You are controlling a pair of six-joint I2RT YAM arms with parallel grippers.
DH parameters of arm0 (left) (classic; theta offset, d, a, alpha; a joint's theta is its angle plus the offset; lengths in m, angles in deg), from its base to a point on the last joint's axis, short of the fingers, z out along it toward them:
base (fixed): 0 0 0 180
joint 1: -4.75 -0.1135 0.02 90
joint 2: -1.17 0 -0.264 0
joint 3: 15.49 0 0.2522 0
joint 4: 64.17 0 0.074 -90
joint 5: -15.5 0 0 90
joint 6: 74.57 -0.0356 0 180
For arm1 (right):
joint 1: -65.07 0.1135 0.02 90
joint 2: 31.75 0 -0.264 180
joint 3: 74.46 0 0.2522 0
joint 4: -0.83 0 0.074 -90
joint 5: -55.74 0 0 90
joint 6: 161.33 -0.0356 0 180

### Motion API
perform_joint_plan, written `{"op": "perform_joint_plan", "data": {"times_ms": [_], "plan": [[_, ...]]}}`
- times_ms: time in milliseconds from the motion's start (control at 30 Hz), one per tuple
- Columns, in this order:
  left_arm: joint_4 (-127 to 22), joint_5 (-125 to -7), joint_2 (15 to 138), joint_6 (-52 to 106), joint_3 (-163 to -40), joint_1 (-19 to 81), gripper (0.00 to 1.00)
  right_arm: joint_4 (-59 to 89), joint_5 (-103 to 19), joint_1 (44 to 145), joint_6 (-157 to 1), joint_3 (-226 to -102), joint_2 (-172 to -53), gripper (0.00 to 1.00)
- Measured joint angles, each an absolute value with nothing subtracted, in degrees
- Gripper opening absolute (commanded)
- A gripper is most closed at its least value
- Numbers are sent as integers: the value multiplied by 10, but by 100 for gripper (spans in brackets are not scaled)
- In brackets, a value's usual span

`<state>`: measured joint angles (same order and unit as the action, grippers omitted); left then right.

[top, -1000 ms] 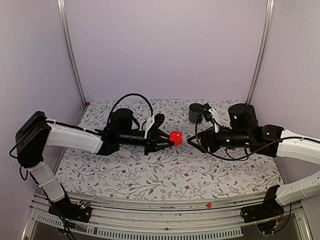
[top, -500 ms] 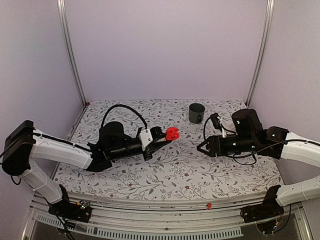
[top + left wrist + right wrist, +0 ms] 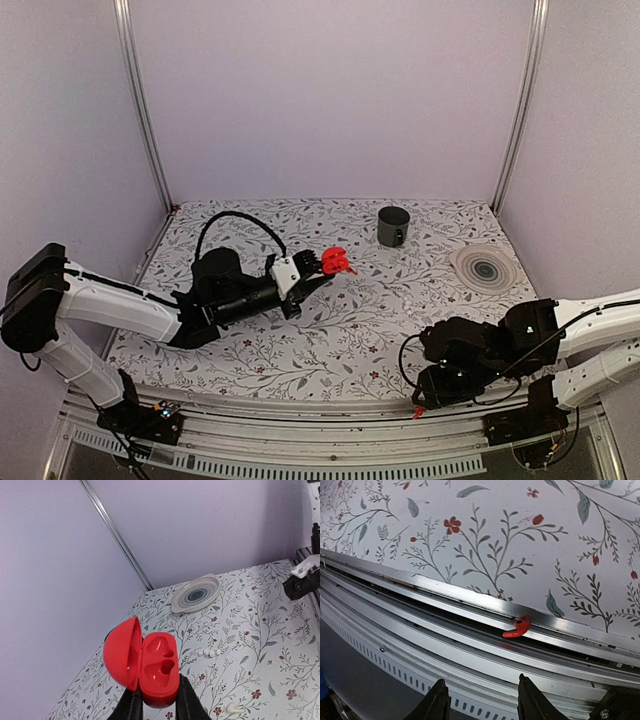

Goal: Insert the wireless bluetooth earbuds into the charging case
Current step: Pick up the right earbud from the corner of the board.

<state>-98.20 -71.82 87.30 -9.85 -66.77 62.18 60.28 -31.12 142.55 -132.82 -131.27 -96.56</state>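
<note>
The charging case (image 3: pixel 152 667), red with its lid swung open, is clamped at its lower end by the left hand (image 3: pixel 318 270), raised above the counter (image 3: pixel 350 330) left of centre and a little farther left than half a second ago. The right hand (image 3: pixel 482 702), fingers parted and holding nothing, has pulled back from mid-counter to the near rail, over a small red hooked piece (image 3: pixel 517 628).

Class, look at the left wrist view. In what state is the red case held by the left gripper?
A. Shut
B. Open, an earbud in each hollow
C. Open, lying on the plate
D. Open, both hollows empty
D: the case has its lid swung back, and both hollows show bare red with nothing in them.
</note>
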Motion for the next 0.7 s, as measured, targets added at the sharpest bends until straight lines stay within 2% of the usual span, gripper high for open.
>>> {"op": "perform_joint_plan", "data": {"times_ms": [200,467,700], "plan": [[-986,-725,873,-87,-668,622,0,621,-305,1431,-1396,-1276,-970,47],[-1001,-734,873,-79,-658,622,0,612,-305,1433,-1405,-1252,-972,47],[-1007,-737,873,-69,-650,622,0,587,-300,1438,-1373,-1253,-1021,39]]}}
